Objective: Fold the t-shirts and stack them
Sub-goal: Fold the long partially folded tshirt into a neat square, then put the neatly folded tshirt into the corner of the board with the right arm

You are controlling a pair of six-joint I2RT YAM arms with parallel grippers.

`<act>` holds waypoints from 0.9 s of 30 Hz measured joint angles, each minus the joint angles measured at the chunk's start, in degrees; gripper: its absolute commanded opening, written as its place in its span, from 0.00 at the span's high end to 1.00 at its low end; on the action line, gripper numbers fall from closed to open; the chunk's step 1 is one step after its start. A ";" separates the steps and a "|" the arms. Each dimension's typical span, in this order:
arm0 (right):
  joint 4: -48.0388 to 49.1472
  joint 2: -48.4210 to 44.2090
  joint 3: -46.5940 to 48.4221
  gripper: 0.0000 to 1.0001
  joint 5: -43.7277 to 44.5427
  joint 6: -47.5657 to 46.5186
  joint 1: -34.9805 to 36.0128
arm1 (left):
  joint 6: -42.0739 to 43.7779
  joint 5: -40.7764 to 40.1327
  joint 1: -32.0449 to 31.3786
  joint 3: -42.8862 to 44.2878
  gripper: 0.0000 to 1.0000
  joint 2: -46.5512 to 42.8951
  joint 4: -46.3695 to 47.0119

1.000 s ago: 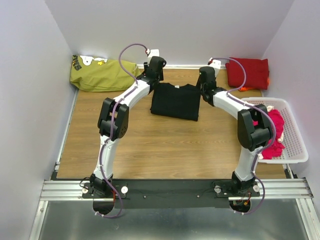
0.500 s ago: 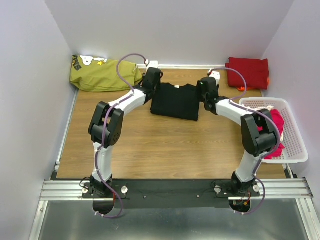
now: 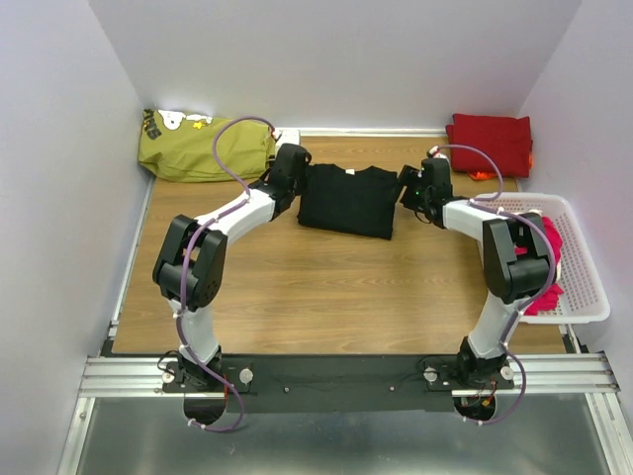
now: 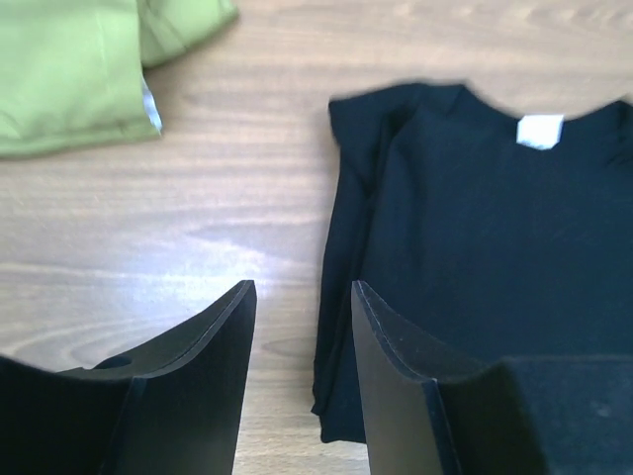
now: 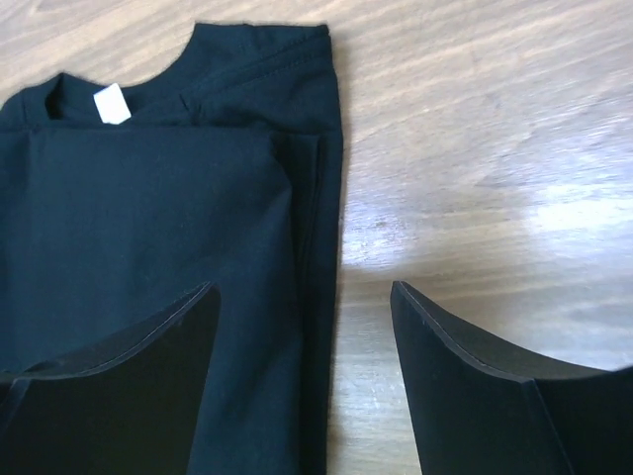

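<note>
Left gripper (image 4: 302, 289) and right gripper (image 5: 303, 289), jaws apart, flank the black shirt (image 3: 348, 201); a shallow pinch could unfold it

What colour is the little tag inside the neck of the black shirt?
White. The tag on the black t-shirt shows best in the right wrist view.

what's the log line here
black t-shirt: folded, flat | left hand: open, empty, at its edge | right hand: open, empty, at opposite edge
</note>
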 measured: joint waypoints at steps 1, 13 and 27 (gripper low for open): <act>0.44 0.57 0.00 0.22 -1.53 0.26 -0.44 | -0.15 -0.11 0.00 0.00 0.48 -0.81 0.35; 5.66 4.92 -1.60 0.26 -11.69 2.34 -1.57 | -0.85 -0.24 0.96 -1.20 0.48 -3.32 1.31; 15.39 12.26 0.92 0.49 -23.45 6.14 -2.64 | -1.05 -1.01 1.55 -1.38 0.48 -5.97 1.33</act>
